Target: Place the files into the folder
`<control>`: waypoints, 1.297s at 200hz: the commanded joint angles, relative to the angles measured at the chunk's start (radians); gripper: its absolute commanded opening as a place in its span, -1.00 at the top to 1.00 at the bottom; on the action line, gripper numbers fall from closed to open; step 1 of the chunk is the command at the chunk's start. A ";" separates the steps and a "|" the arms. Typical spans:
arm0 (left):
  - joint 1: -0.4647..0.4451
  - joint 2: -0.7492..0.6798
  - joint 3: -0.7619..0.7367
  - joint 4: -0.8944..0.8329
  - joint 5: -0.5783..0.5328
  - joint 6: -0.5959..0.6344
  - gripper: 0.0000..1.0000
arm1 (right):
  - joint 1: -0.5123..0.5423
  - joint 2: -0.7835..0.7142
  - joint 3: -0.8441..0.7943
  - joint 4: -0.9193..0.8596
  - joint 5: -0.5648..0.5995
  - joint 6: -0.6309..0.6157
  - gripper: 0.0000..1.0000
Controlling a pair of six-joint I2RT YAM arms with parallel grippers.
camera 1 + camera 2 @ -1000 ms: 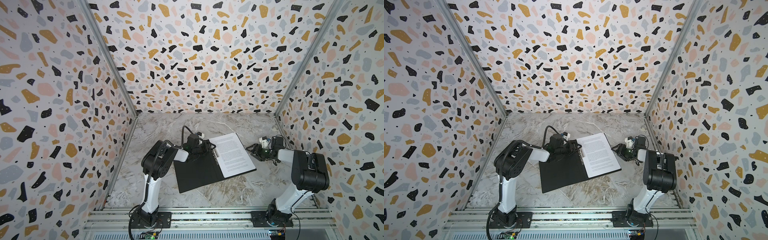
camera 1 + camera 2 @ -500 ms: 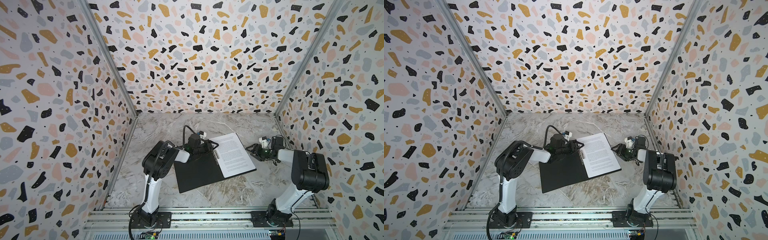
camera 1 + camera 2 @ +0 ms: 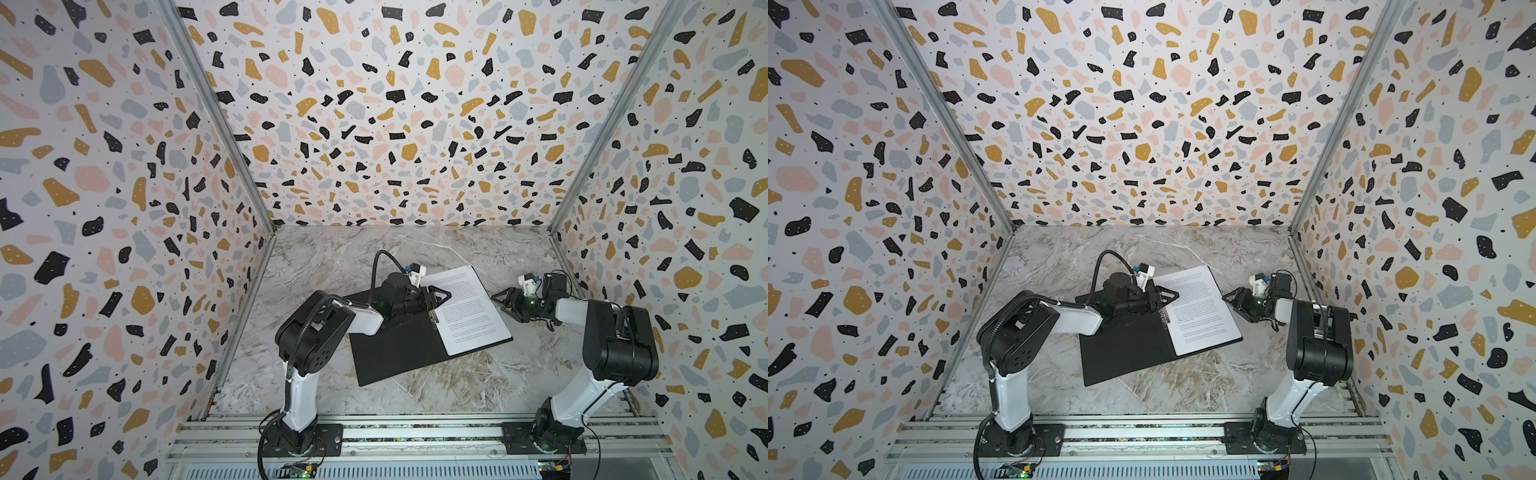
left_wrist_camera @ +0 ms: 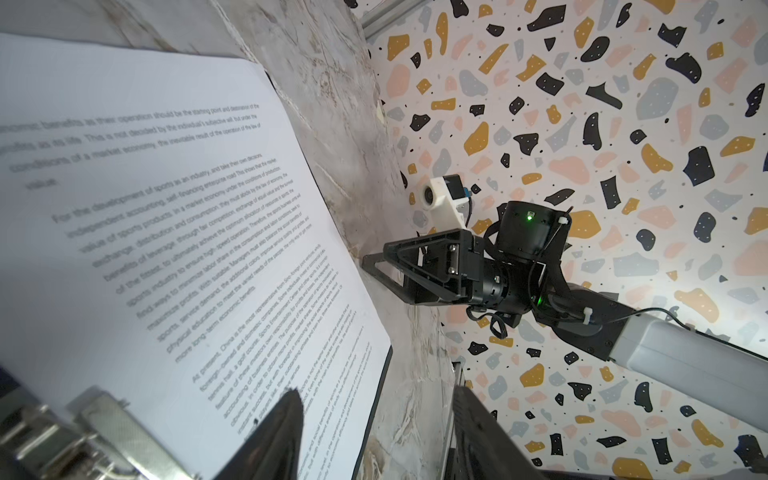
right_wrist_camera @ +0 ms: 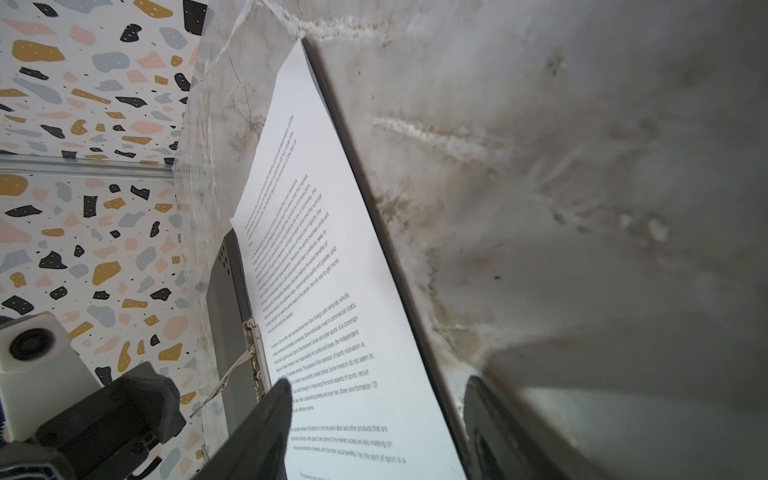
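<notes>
While folder (image 3: 395,353) lies open, files (image 3: 469,311) rest on its right half.
Left gripper (image 3: 444,296): jaws apart, empty, over files' inner edge. Right gripper (image 3: 505,305): jaws apart, empty, by outer edge.

Both top views look down from high front; wrist views skim the files (image 4: 166,216) closely.
</notes>
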 commanded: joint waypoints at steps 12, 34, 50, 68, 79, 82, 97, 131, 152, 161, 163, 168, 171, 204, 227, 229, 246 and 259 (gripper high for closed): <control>0.023 -0.073 -0.035 -0.036 -0.033 0.072 -0.17 | -0.003 -0.087 -0.014 -0.027 0.015 0.042 -0.30; 0.042 -0.120 -0.014 -0.159 -0.081 0.156 -0.19 | 0.007 -0.122 -0.019 -0.032 0.005 0.077 -0.30; 0.064 -0.137 0.002 -0.229 -0.111 0.184 -0.20 | 0.027 -0.152 -0.018 -0.045 0.009 0.083 -0.30; 0.099 -0.135 -0.001 -0.267 -0.126 0.171 -0.20 | 0.055 -0.179 -0.015 -0.048 0.010 0.107 -0.30; 0.117 -0.124 -0.006 -0.290 -0.126 0.159 -0.19 | 0.076 -0.187 -0.011 -0.047 0.006 0.124 -0.30; 0.121 -0.121 -0.010 -0.288 -0.126 0.154 -0.19 | 0.083 -0.188 -0.009 -0.048 0.007 0.127 -0.30; 0.134 -0.112 -0.032 -0.288 -0.140 0.141 -0.17 | 0.120 -0.191 -0.005 -0.048 0.014 0.144 -0.30; 0.136 -0.084 -0.045 -0.301 -0.160 0.125 0.02 | 0.218 -0.202 -0.004 -0.024 0.042 0.185 -0.29; 0.135 -0.073 -0.044 -0.303 -0.164 0.116 0.18 | 0.268 -0.203 0.015 -0.035 0.072 0.185 -0.24; 0.133 -0.069 -0.040 -0.305 -0.161 0.116 0.24 | 0.282 -0.198 0.020 -0.032 0.071 0.186 -0.21; 0.133 -0.068 -0.039 -0.306 -0.161 0.116 0.25 | 0.284 -0.197 0.022 -0.033 0.069 0.186 -0.21; 0.131 -0.065 -0.035 -0.310 -0.161 0.116 0.28 | 0.293 -0.192 0.026 -0.033 0.066 0.188 -0.18; 0.130 -0.063 -0.032 -0.313 -0.162 0.116 0.30 | 0.297 -0.188 0.030 -0.034 0.065 0.188 -0.17; 0.103 -0.024 0.024 -0.363 -0.170 0.132 0.41 | 0.357 -0.161 0.063 -0.056 0.059 0.192 -0.07; 0.084 0.006 0.047 -0.372 -0.168 0.123 0.44 | 0.373 -0.148 0.064 -0.043 0.038 0.209 0.00; 0.083 0.008 0.048 -0.373 -0.168 0.122 0.44 | 0.373 -0.147 0.065 -0.044 0.037 0.210 0.01; 0.074 0.019 0.050 -0.372 -0.172 0.116 0.46 | 0.377 -0.137 0.067 -0.044 0.025 0.215 0.05; 0.070 0.025 0.050 -0.359 -0.173 0.116 0.47 | 0.381 -0.128 0.072 -0.044 0.013 0.215 0.08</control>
